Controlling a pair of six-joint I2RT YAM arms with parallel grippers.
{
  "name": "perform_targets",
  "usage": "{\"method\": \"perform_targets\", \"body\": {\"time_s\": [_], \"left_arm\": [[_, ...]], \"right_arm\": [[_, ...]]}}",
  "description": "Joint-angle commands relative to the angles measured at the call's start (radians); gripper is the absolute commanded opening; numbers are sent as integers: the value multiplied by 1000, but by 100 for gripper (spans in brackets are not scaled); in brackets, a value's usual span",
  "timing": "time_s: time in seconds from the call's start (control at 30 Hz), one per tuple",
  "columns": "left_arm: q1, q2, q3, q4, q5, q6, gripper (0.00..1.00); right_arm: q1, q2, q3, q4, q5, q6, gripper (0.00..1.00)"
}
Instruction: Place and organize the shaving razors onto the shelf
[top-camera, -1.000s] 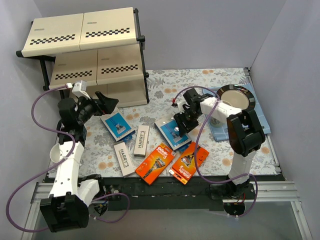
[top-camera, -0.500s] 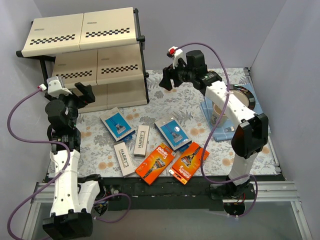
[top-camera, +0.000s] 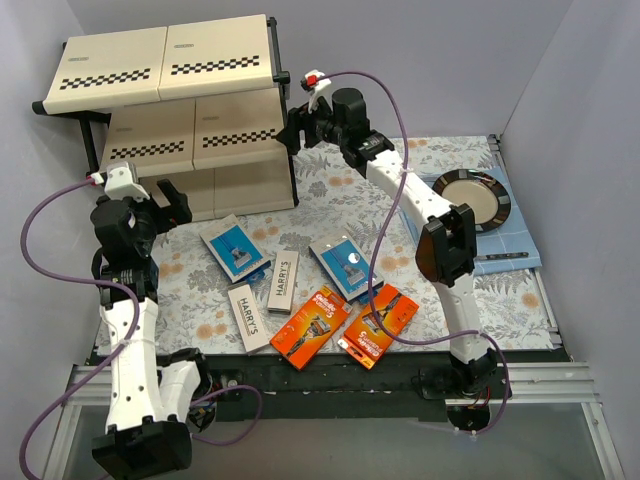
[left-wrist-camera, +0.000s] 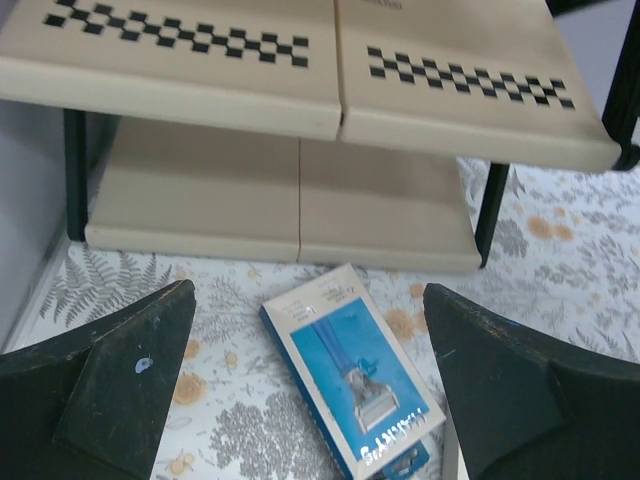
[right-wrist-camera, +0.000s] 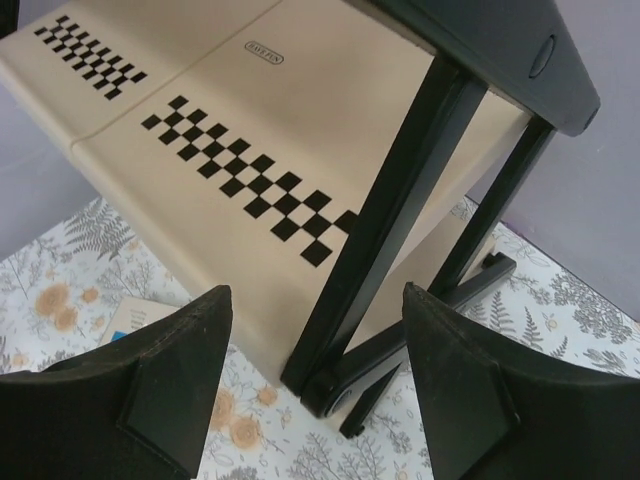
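Observation:
Six shaving razors lie flat on the floral table: two blue-and-white boxes (top-camera: 235, 250) (top-camera: 345, 265), two white HARRY'S boxes (top-camera: 283, 280) (top-camera: 247, 317), and two orange cards (top-camera: 310, 327) (top-camera: 380, 325). The shelf (top-camera: 165, 60) stands at the back left, its boards bare. My left gripper (top-camera: 172, 198) hangs open and empty in front of the lower tiers, and its wrist view looks down on a blue box (left-wrist-camera: 350, 370) before the shelf (left-wrist-camera: 300, 90). My right gripper (top-camera: 292, 133) is open and empty, raised beside the shelf's right black post (right-wrist-camera: 400, 200).
A dark-rimmed plate (top-camera: 470, 195) sits on a blue cloth (top-camera: 500, 255) at the right. Grey walls close in the table on the left, back and right. The shelf's black feet (right-wrist-camera: 440, 310) jut out onto the floral mat.
My right arm rose from the blue box at the table's centre and swung to the shelf's right post, its jaws widening. The left gripper drew back to the left.

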Motion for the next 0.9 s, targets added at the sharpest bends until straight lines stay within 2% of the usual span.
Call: {"method": "perform_targets", "body": {"time_s": [0.0, 0.1, 0.2, 0.23, 0.3, 0.33, 0.4, 0.43, 0.47, 0.73, 0.87], "left_arm": [[6, -36, 66, -147, 95, 63, 98], [6, -38, 89, -198, 91, 78, 98], [17, -40, 107, -235, 75, 104, 98], [20, -41, 109, -249, 65, 110, 98], [18, -44, 107, -255, 57, 126, 98], [20, -47, 104, -258, 52, 132, 98], [20, -52, 92, -249, 45, 135, 98], [20, -55, 89, -243, 45, 137, 98], [21, -59, 84, -237, 51, 138, 98], [21, -78, 30, -164, 123, 152, 98], [21, -79, -25, -132, 175, 161, 98]], "right_arm": [[-10, 48, 64, 122, -3, 81, 75], [-10, 110, 116, 142, -3, 109, 71], [-16, 168, 169, 172, -20, 114, 57], [-18, 174, 179, 178, -29, 112, 46], [-29, 173, 189, 190, -58, 109, 35], [-33, 168, 189, 190, -66, 110, 25], [-50, 142, 177, 176, -74, 123, 17], [-59, 128, 167, 175, -75, 127, 7], [-73, 115, 155, 170, -75, 130, 4], [-180, -53, -27, 121, -78, 155, 1], [-229, -125, -121, 84, -3, 195, 1]]}}
